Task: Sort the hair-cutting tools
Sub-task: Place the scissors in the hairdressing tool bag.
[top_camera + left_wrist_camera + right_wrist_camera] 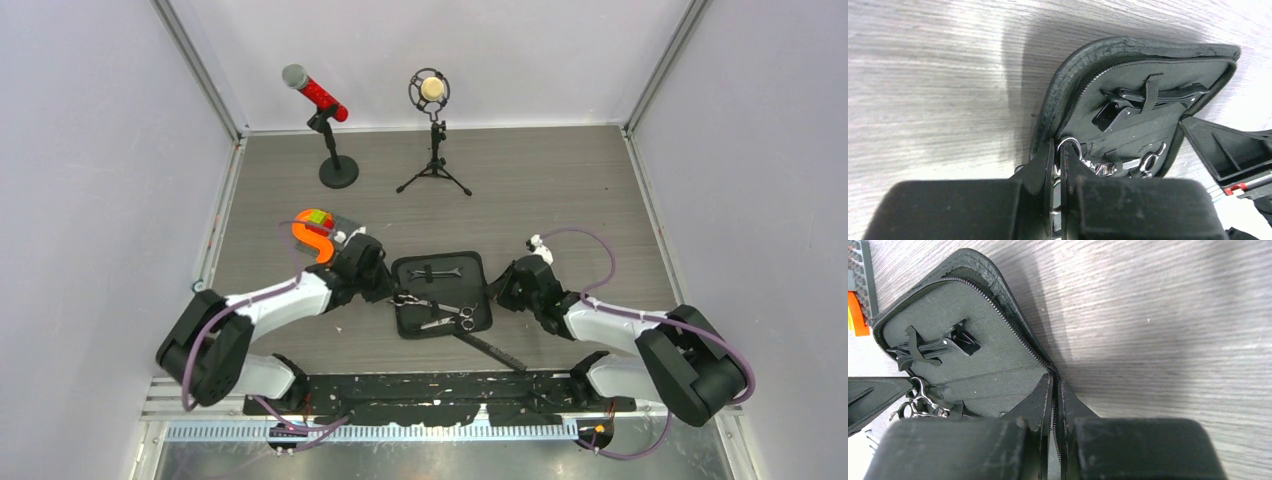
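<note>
**Open case with both claws at its rims, seen from above and from each wrist**

- **Case:** a black zip case lies open, lining up, at the middle of the grey wood-grain surface, a little toward the near edge.
- **Left claw****:** it sits at the left rim of the case. Its fingers are drawn together on the ring handle of a pair of silver scissors. The rest of that pair lies slantwise across the lining.
- **Second pair****:** more silver scissors rest on the nearer half of the lining, ring handles toward the right rim. They are close beside the first pair, and whether the two touch cannot be told.
- **Hair clip****:** a thin black clip is tucked flat under a strap on the farther half of the lining.
- **Comb****:** a narrow black comb lies on the surface off the case's near right corner, angled toward the near edge.
- **Right claw****:** it sits at the right rim of the case. Its fingers are closed on the zip edge, which passes between them and is lifted slightly off the surface.
- **Also on the surface:**
  - A red microphone on a round base stands toward the far edge, left of centre.
  - A cream microphone on a tripod stands just beside it.
  - An orange and green object lies toward the left edge, just beyond the left arm
</note>
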### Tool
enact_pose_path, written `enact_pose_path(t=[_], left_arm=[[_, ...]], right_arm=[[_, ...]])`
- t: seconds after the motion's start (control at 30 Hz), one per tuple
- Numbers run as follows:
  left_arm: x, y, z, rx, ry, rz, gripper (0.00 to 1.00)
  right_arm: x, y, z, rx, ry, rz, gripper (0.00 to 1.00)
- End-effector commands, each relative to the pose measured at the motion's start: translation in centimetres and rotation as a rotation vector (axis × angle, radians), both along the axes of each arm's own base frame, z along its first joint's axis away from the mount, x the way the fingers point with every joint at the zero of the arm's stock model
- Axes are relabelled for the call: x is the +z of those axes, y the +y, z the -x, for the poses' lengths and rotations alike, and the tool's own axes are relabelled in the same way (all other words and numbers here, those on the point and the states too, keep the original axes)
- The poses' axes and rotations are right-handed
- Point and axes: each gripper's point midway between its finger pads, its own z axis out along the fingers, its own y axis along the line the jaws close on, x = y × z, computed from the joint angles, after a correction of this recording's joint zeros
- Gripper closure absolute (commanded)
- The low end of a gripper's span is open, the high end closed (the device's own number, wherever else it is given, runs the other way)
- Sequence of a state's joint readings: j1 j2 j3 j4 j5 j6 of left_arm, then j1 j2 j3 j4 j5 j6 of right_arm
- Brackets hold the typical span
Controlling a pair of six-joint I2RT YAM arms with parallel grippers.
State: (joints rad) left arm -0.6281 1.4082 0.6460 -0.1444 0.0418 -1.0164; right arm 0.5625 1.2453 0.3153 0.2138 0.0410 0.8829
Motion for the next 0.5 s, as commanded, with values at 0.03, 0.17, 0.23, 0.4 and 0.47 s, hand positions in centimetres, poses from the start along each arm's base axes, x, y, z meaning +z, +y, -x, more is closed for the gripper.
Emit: enact_pose_path(t=[0.03, 0.17, 0.23, 0.4, 0.47], left_arm=[[3.2, 1.4, -1.8, 0.182, -0.158, 0.061, 1.0], [3.1, 2.5, -1.5, 0.238, -0.168, 0.063, 1.0], [3.2, 3.0, -1.5, 0.269, -0.178, 0.066, 1.0], [4.5, 2.0, -1.9, 0.298, -0.211, 0.133, 1.0], [5.0, 0.5, -1.5, 0.263, -0.219, 0.147, 0.99]], right_arm=[[1.3, 0.5, 0.0, -0.052, -0.039, -0.087, 0.95], [1.3, 0.0, -0.1, -0.087, -0.05, -0.087, 0.95], [1.4, -0.1, -0.2, -0.105, -0.057, -0.095, 0.95], [1.7, 0.6, -0.7, -0.124, -0.071, -0.125, 0.95], [1.7, 0.9, -0.9, -0.137, -0.073, -0.137, 0.95]])
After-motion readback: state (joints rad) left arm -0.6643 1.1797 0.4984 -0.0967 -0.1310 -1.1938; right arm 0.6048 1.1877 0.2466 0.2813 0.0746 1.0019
